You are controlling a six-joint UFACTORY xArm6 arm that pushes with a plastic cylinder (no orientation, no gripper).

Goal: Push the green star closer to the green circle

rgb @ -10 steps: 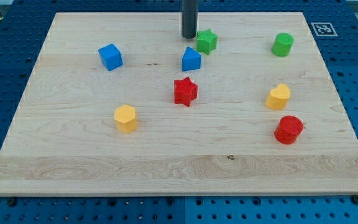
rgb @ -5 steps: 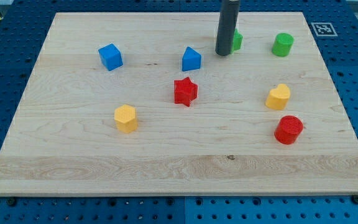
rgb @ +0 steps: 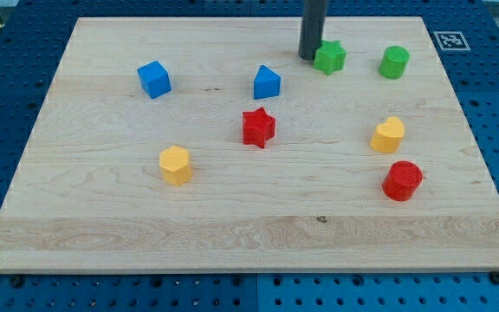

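Tip beside the green star
My tip (rgb: 309,57) touches the green star's (rgb: 329,57) left side; the green circle (rgb: 394,62) sits near, right. No pincer: nothing held.

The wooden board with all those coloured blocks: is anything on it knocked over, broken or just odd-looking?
Nothing stands out. Every block sits flat on the board and looks whole. My tip rests just left of the green star, which stands apart from the green circle on its right.

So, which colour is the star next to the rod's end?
Green: the star sits just right of my tip, seen in the camera view.
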